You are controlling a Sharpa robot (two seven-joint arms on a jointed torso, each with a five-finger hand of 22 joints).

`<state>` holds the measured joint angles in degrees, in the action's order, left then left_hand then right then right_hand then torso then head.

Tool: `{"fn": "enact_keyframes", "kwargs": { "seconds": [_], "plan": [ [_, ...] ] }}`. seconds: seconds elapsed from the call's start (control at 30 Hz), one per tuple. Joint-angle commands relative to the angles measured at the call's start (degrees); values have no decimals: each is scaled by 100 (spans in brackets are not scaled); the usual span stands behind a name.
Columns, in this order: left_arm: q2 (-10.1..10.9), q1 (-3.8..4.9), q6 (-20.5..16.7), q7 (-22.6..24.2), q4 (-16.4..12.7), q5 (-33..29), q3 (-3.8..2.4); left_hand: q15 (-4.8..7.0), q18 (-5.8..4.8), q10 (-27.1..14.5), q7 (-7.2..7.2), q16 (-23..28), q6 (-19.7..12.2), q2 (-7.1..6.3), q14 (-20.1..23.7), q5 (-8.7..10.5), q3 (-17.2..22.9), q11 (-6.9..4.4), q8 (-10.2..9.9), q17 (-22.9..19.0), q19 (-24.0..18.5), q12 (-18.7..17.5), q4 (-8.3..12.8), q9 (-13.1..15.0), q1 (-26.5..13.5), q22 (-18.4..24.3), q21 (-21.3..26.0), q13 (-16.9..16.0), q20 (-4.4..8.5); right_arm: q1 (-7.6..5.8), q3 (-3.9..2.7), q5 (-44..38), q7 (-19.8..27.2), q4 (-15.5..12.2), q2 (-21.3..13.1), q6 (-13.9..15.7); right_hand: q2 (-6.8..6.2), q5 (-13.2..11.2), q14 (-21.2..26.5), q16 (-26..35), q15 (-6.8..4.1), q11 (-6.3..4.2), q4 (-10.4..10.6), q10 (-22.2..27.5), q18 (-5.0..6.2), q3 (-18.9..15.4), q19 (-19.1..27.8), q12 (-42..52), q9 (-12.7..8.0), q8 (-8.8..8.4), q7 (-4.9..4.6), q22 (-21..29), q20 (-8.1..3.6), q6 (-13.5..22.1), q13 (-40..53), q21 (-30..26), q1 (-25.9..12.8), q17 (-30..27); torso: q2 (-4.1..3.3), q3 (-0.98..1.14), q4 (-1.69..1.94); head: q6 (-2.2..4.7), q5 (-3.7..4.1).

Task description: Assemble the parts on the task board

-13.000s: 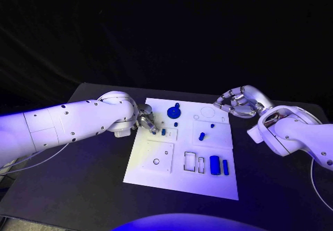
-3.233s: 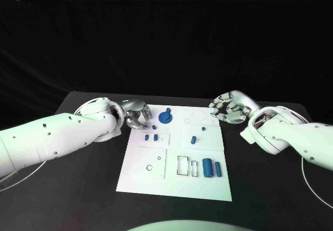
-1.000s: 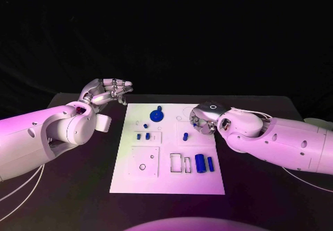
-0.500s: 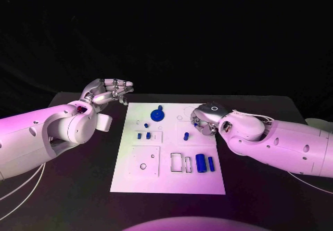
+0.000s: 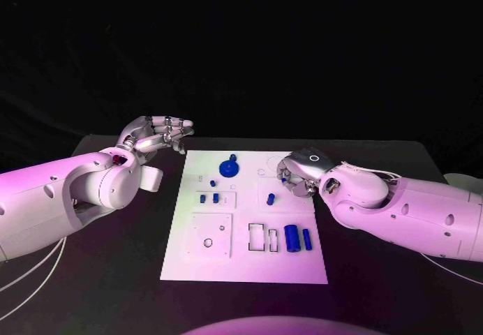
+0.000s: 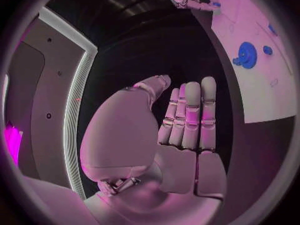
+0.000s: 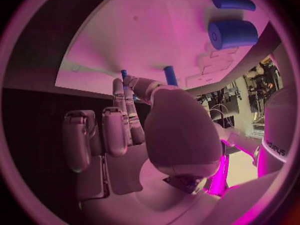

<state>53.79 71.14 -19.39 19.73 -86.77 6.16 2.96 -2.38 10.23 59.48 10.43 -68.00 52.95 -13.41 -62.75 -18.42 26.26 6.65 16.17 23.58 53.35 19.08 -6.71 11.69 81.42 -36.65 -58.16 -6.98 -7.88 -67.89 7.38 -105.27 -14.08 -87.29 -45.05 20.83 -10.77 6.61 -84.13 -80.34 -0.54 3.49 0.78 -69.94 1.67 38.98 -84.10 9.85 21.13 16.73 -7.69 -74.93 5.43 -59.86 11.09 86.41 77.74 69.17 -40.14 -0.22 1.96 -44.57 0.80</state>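
The white task board [image 5: 246, 262] lies mid-table. A blue round part [image 5: 228, 167] stands at its back and small blue pegs [image 5: 209, 198] at its left. A blue cylinder [image 5: 291, 238] and a thin blue bar [image 5: 306, 239] lie near its right edge. My right hand [image 5: 298, 174] is low over the board's right side beside an upright peg [image 5: 270, 199]. In the right wrist view its thumb and one finger pinch a small blue peg [image 7: 123, 74], with the cylinder [image 7: 232, 33] beyond. My left hand [image 5: 156, 134] is raised off the board's back left corner, holding nothing, fingers straight [image 6: 187, 115].
Two empty rectangular slots [image 5: 262, 237] lie left of the cylinder. A square plate with a round hole [image 5: 209, 234] sits at the board's front left. Black table [image 5: 100, 279] lies on both sides. The left wrist view shows the round part [image 6: 247, 55].
Since 3.2 s ago my left hand has left the board's left edge and risen, and my right hand has come down onto the board. In the last second the right arm shifted slightly.
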Motion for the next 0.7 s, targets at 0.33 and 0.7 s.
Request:
{"fn": "enact_keyframes", "kwargs": {
  "seconds": [0.33,0.7],
  "plan": [
    [-10,6,29,15,42,-35,-5,-9,32,-109,13,39,-2,-4,57,-22,67,19,34,-25,0,33,14,-1,54,14,50,-5,-10,-71,-43,121,54,-531,-272,470,-17,-3,-227,-42,-46,-6,-39,-63,-87,-10,-444,-11,21,18,17,-1344,-47,-45,-3,42,-95,5,-5,2,-13,11,-61],
    [-50,4,23,38,57,-40,-4,-12,32,-122,15,44,-5,-7,65,-22,73,21,35,-29,-4,35,19,-1,54,16,54,-4,-12,-10,-50,348,202,-1161,-189,795,-21,-10,-225,-38,-47,-8,-42,-65,-83,-11,-437,-15,24,18,18,-1337,-48,-44,-3,27,-106,-7,3,-2,6,32,-258]
  ]
}}
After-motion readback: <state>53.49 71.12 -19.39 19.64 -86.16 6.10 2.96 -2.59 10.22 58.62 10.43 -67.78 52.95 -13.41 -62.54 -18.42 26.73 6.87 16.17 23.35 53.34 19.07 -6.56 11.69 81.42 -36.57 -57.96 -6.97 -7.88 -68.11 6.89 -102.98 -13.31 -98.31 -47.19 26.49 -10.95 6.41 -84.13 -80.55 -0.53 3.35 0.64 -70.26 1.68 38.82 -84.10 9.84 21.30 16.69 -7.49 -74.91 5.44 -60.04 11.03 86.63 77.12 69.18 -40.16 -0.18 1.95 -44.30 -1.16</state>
